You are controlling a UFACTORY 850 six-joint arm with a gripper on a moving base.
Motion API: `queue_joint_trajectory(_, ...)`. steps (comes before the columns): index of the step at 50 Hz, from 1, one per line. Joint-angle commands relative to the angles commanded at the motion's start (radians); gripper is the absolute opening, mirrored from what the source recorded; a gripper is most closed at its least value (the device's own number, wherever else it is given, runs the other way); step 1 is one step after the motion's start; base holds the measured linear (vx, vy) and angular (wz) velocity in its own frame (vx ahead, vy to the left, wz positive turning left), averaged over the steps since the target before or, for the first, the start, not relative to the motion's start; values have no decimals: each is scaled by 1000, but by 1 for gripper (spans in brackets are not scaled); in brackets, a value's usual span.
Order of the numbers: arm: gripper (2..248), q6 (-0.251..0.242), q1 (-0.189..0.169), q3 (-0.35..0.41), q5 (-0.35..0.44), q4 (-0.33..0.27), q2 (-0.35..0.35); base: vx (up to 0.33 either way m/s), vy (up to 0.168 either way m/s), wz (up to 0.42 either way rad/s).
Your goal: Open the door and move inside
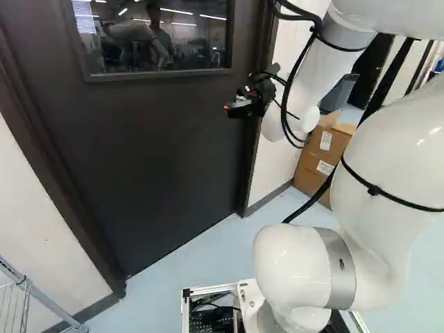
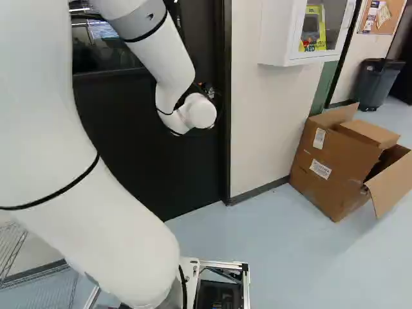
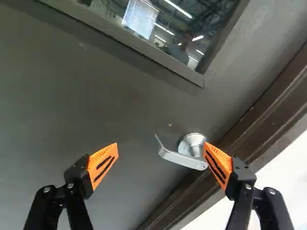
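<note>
"What are we finding nearest our base?"

"A wire rack (image 1: 22,279) is standing at the left of the left base view, so we're watching that side. Our white arm (image 2: 109,219) is arching forward, presumably to bring the gripper (image 3: 161,146) to latch height."

"Are we gripping anything?"

"Nothing. Our 2 fingers are standing wide apart, and the lever handle (image 3: 181,157) is lying ahead of them, its pivot end close by 1 orange pad (image 3: 218,165). We can't be telling whether they're touching."

"Why so lopsided?"

"We're probably lining up to hook or press the lever, though we're risking a slip off its pivot end. Centring is looking wise."

"And beyond?"

"The dark door (image 1: 152,152) is sitting shut in its frame (image 2: 226,103), blocking our way inside. We aren't seeing which way it's swinging."

"Farther off?"

"Right of the doorway, cardboard boxes (image 2: 322,170) are resting on the floor by the wall, a white cabinet (image 2: 277,32) is hanging above, and a grey bin (image 2: 377,84) is standing farthest. None is blocking the door."
</note>
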Motion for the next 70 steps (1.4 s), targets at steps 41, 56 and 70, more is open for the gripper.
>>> queue_joint_trajectory(41, 247, 0, 22, -138, 9, -66, -187, 0, 0, 0)
queue_joint_trajectory(56, 247, 0, 27, -133, 9, -66, -217, 0, 0, 0)
queue_joint_trajectory(70, 247, 0, 42, -95, 9, -66, -217, 0, 0, 0)
